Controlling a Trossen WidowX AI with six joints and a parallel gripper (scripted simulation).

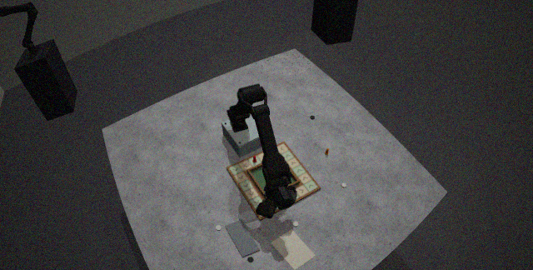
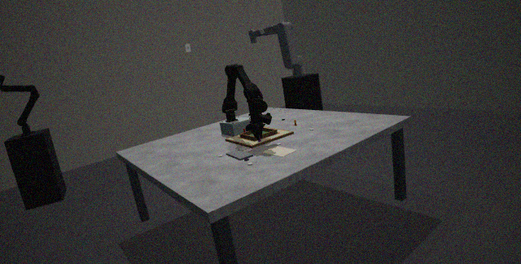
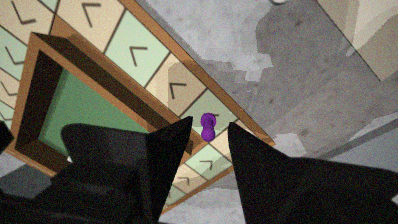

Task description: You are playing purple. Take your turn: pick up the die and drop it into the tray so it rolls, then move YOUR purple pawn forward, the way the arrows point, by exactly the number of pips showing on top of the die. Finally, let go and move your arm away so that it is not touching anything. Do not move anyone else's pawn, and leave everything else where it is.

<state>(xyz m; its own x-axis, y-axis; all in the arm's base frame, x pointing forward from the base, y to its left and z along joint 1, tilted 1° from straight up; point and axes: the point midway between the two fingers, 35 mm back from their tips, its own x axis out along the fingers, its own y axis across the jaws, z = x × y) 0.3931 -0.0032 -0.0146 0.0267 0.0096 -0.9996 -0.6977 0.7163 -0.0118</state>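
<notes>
On the grey counter [image 1: 166,170] lies the square tan-and-green arrow-marked game board [image 3: 131,55]. The black two-fingered hand [image 3: 210,131] hovers over the board's outer track, partly closed, gripping nothing. The small purple pawn [image 3: 208,126] stands upright on a track square beside the board's outer border, centred in the gap just beyond the fingertips.

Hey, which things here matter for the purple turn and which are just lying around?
Job: purple pawn; game board; green tray; gripper, open astride the pawn; die hidden.
Lying about: red pawn; orange pawn; white discs; black disc; grey card; cream card.
</notes>
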